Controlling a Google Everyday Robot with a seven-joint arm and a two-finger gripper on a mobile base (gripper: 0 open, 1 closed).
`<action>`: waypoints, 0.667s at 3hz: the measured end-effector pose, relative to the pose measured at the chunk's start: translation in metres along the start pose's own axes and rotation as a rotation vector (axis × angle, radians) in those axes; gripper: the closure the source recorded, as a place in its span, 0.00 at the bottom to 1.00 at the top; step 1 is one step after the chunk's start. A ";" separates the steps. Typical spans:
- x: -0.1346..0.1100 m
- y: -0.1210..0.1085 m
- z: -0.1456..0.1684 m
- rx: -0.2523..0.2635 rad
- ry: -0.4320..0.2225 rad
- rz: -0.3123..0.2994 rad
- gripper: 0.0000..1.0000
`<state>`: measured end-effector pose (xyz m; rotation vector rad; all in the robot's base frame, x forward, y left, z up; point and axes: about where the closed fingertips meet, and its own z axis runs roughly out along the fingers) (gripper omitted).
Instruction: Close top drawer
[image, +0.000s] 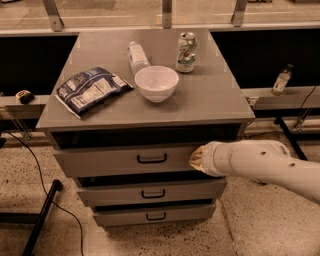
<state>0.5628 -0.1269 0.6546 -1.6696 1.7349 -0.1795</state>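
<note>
The top drawer (100, 161) of the grey cabinet stands pulled out a little, with a dark gap above its flat grey front and a small black bar handle (151, 159) at its centre. My gripper (196, 157) is at the end of the white arm that comes in from the right. It sits against the right part of the drawer front, to the right of the handle. The shut fingers show at the arm's end.
On the cabinet top (215, 100) lie a blue chip bag (90, 90), a white bowl (156, 83), a lying plastic bottle (136, 56) and an upright can (186, 52). Two more drawers (150, 192) sit below. A small bottle (281, 80) stands on the ledge at right. A cable runs along the floor at left.
</note>
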 end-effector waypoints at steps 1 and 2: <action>-0.001 0.024 -0.014 -0.013 -0.023 -0.020 1.00; -0.011 0.047 -0.036 -0.033 -0.077 -0.057 1.00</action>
